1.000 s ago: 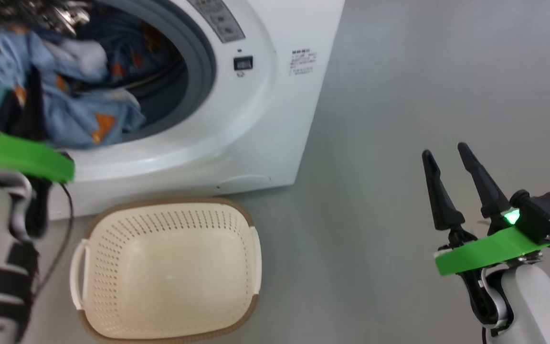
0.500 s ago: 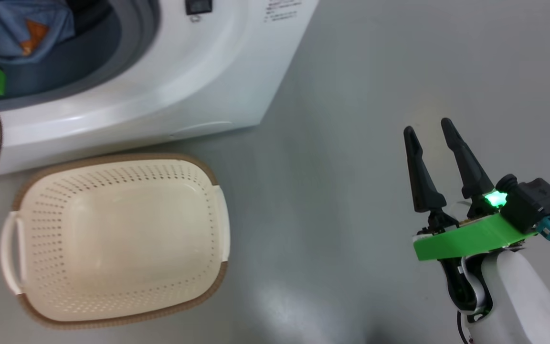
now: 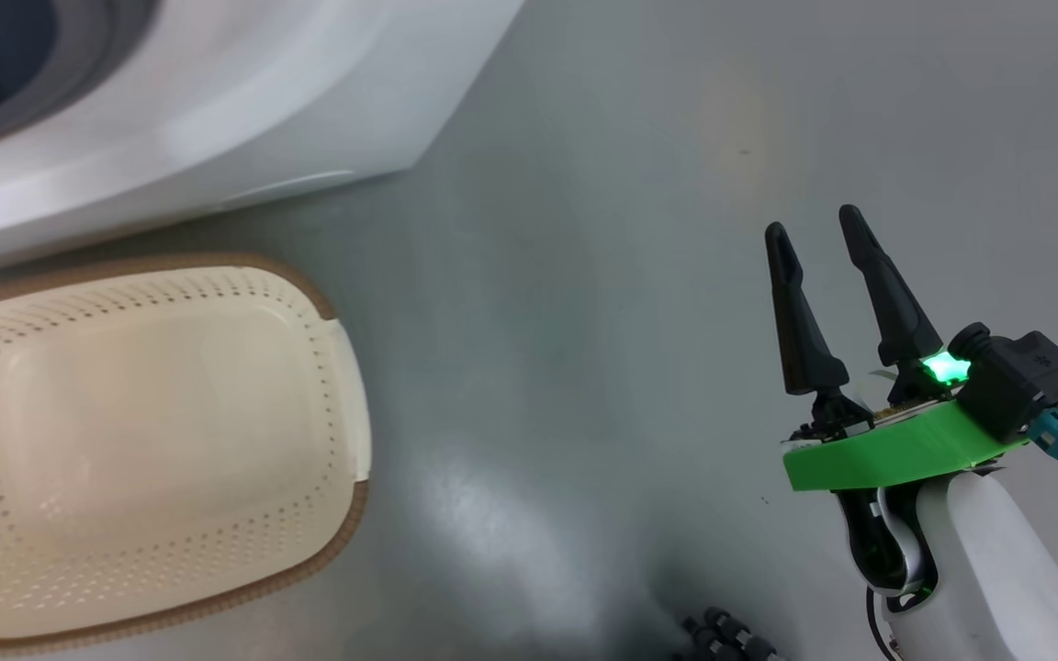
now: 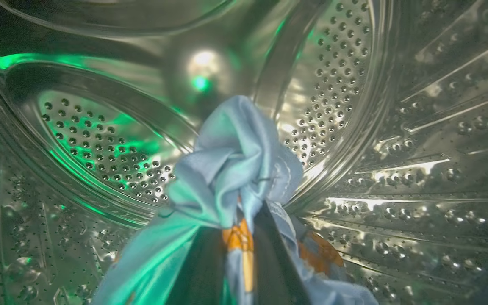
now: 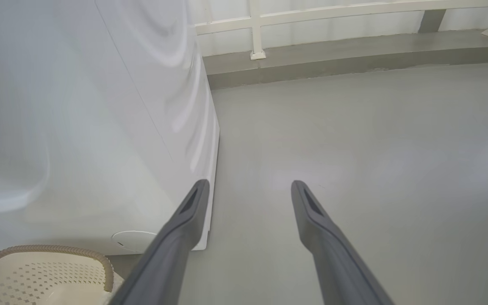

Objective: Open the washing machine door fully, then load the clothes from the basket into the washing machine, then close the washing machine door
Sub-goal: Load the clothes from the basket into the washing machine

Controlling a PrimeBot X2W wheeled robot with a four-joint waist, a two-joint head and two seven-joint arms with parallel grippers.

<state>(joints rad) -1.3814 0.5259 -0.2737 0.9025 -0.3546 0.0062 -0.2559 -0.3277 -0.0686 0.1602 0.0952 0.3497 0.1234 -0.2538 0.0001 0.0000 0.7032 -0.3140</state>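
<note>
Left end effector (image 4: 236, 237): clamped shut on the clothes (image 4: 231, 161), light blue fabric with an orange print pinched between its two dark fingers.
Location of load: a bunch of fabric stands just ahead of the fingertips and the rest trails back under them, all inside the perforated steel drum (image 4: 100, 140). The drum's rear wall lies further ahead of the tips.
Right end effector (image 3: 812, 222): fingers spread wide, holding nothing, poised above the bare floor (image 3: 584, 275).
Washing machine (image 3: 217, 119): its white front corner sits ahead and to the left of the right end effector.
Basket (image 3: 290, 367): well to the left of the right end effector, on the floor against the machine's front, with nothing in it.
Change noted: a second ago the left end effector held the bundle at the mouth of the opening; it is now well inside the drum. The head camera has swung away, so the basket's apparent shift is the camera's, not its own.
Assessment: loading is near its end. The grip needs releasing and the arm drawing out.
Outstanding: closing the washing machine door.
Risk: fabric may trail out over the gasket on withdrawal.
</note>
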